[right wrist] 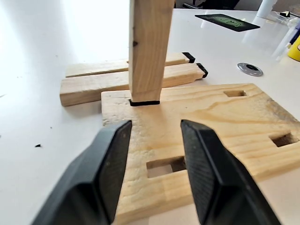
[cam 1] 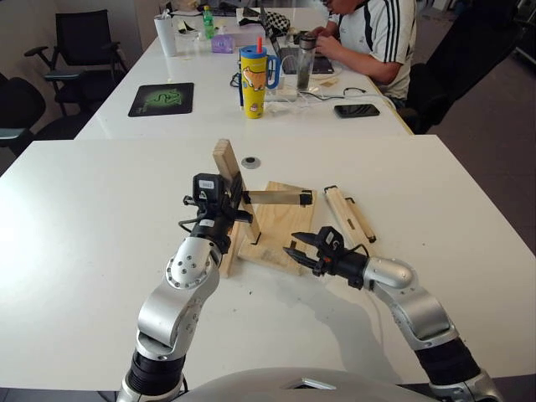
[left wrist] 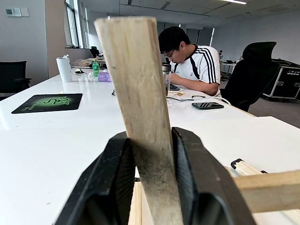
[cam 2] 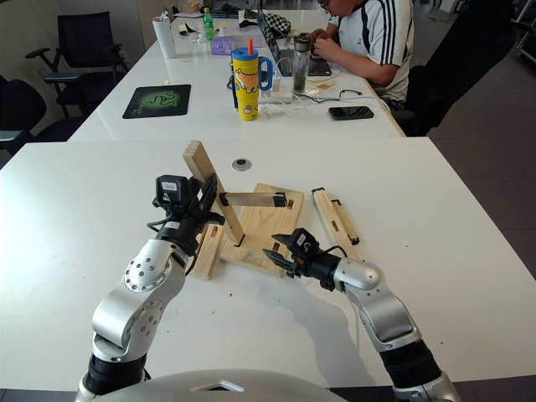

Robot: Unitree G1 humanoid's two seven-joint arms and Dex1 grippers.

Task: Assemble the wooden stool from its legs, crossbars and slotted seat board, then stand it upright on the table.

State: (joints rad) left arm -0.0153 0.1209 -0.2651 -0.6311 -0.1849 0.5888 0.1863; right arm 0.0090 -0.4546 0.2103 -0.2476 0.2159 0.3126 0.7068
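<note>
Well, when I checked the feeds, the left gripper [cam 1: 232, 203] was clamped on a wooden leg [cam 1: 224, 161], its two black fingers [left wrist: 115, 187] pressed flat against opposite faces of the wood, roughly halfway along it. The leg stood tilted, its top leaning away from me and toward the left. Its lower end met the slotted seat board [cam 1: 280, 228] at the board's near left corner. A crossbar [cam 1: 276, 198] ran out sideways from the leg to the right, level above the board, ending in a dark tip.

The seat board lay flat on the white table [cam 1: 100, 218], between my two arms. The right gripper [cam 1: 296, 246] sat at the board's near edge with its jaws spread and nothing between them. From its wrist camera I looked along the board, with one rectangular slot [right wrist: 164, 165] in the gap between the fingers and the held leg rising just beyond. I could not tell whether the fingertips touched the wood.

Two loose pieces [right wrist: 126, 77] lay side by side on the table just beside the board's left edge. Another pair [cam 1: 349, 213] lay right of the board, near it but apart.
</note>
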